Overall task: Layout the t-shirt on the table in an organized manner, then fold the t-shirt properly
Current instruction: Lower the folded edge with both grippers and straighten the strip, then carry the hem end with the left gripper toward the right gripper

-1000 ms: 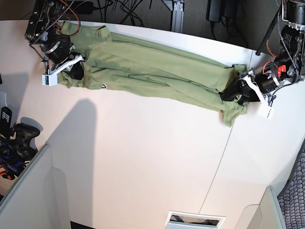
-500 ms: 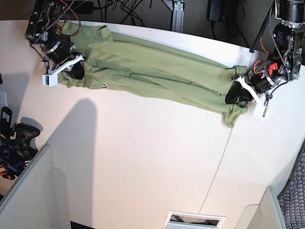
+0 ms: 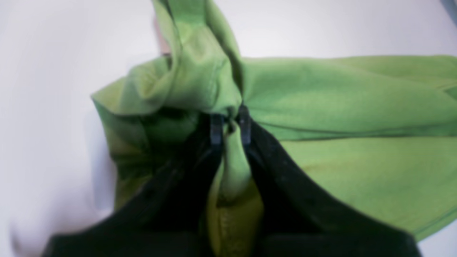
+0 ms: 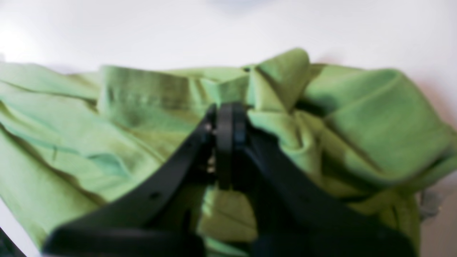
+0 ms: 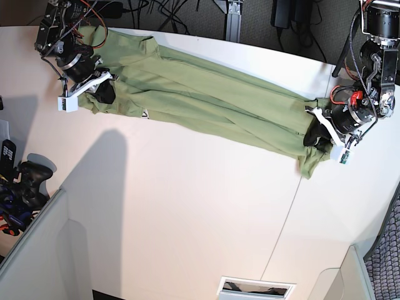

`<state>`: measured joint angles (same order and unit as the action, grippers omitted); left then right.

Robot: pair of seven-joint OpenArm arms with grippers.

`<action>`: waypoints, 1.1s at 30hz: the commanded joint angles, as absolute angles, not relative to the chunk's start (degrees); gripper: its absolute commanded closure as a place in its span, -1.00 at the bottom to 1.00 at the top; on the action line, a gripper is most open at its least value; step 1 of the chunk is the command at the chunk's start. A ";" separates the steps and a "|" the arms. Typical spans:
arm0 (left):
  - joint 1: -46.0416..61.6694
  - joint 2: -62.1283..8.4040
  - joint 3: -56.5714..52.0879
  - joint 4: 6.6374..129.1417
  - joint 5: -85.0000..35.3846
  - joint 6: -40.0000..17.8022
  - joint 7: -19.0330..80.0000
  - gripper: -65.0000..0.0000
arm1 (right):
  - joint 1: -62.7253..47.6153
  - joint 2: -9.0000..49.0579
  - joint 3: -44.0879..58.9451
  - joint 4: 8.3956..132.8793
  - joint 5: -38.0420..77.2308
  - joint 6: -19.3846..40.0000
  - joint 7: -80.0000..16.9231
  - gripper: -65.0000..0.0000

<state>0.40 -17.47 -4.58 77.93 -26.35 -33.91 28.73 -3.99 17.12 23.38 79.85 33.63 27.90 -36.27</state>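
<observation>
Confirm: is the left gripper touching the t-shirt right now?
Touching. The left wrist view shows the left gripper pinching a fold of the t-shirt between its black fingertips.

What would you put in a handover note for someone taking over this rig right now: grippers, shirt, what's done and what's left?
Left gripper: shut on a bunched fold at one end of the t-shirt.
Right gripper: shut on cloth at the opposite end.
T-shirt: stretched between both arms as a long, wrinkled band along the far side of the table; small white tag visible near the right arm's end.
Done: both ends gripped, shirt pulled lengthwise.
Left: spread it flat, smooth the wrinkles, then do all the folds.
</observation>
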 commanded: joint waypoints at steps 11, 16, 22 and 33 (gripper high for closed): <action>-1.15 -19.11 -4.91 78.67 -26.94 -33.89 27.86 1.00 | -3.38 17.26 23.66 81.38 38.63 28.08 -38.02 1.00; -2.26 -19.09 -4.91 78.67 -26.94 -33.89 27.83 1.00 | -3.38 17.26 23.66 85.03 38.63 28.10 -39.27 0.65; -5.10 -19.20 -4.91 78.67 -26.44 -33.98 27.86 1.00 | -3.51 16.95 23.66 90.26 38.61 28.10 -40.99 0.65; -11.09 -25.02 -4.91 78.67 -16.71 -33.76 24.60 1.00 | -3.51 16.95 23.66 91.96 37.50 28.08 -40.77 0.65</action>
<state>-9.67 -24.21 -4.58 77.87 -15.92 -34.04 26.44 -4.12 16.16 23.38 90.87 36.56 27.88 -41.91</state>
